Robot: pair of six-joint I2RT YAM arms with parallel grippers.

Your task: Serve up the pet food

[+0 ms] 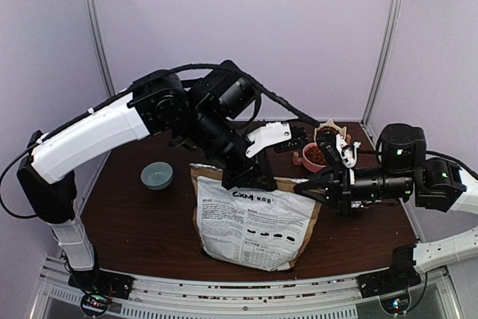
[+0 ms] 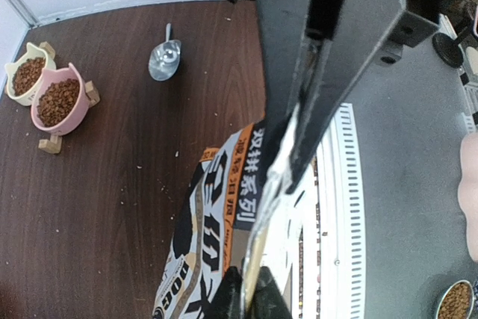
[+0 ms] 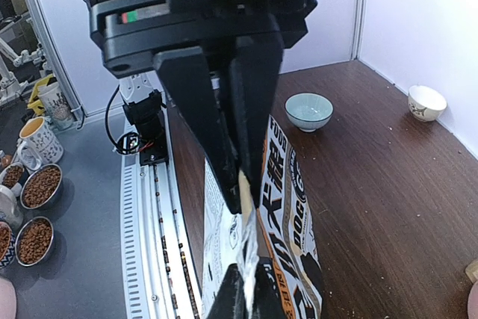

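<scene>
The brown kraft bag (image 1: 250, 222) stands upright near the worktop's (image 1: 142, 229) front edge, its white label panel printed in black with "CXM" at the top. The left gripper (image 1: 258, 178) is clamped on the bag's folded top edge. The right gripper (image 1: 312, 189) is pinched tight on the bag's top right corner. A teal bowl (image 1: 157, 175) sits towards the left edge. Near the far right corner, the pet food (image 2: 58, 102), a grainy reddish-brown mass of pellets, fills a pink bowl (image 2: 69, 123) and the cream bowl (image 2: 36, 54) just behind it.
</scene>
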